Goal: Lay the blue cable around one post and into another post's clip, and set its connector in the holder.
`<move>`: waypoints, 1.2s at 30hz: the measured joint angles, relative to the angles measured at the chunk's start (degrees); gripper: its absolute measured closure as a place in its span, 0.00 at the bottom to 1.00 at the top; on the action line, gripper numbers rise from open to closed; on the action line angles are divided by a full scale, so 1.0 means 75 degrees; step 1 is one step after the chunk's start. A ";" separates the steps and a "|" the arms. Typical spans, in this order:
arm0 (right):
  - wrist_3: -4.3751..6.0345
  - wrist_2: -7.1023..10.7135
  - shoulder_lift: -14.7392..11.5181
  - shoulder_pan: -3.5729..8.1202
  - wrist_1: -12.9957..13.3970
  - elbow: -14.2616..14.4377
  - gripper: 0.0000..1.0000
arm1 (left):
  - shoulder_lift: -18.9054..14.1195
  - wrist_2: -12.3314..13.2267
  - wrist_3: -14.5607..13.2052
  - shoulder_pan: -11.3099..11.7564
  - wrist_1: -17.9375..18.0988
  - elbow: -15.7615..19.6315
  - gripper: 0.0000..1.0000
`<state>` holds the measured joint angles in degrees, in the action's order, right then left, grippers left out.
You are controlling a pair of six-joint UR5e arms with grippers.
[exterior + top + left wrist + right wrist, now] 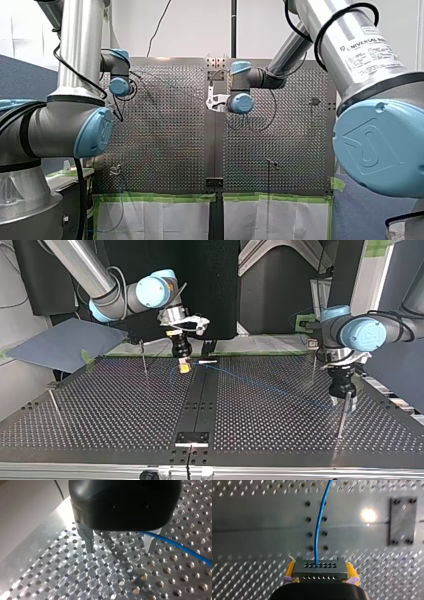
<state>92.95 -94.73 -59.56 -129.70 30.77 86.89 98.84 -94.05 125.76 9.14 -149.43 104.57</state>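
Pinching the one connector (319, 566) in my right end effector (184, 366) above the bench's (100, 405) centre strip, I'd want the single blue cable (319, 530) lightly taut where it runs across to my left end effector (120, 548), fingers spread beside it, near one of four posts (342, 420).
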 joint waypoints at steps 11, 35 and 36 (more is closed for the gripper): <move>0.0115 -0.0565 -0.0002 0.0384 0.0715 0.0771 1.00 | 0.0101 -0.0269 -0.0009 -0.0061 -0.0046 0.0009 0.00; 0.1107 -0.1033 0.0006 0.1886 0.2336 0.2400 1.00 | 0.0124 -0.0251 -0.0020 -0.0176 -0.0040 0.0014 0.00; 0.1073 -0.1016 0.0010 0.1957 0.2405 0.2470 1.00 | 0.0124 -0.0250 -0.0020 -0.0176 -0.0039 0.0014 0.00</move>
<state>101.00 -102.35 -59.49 -115.03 48.81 105.41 99.77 -95.93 125.61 7.81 -149.72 104.67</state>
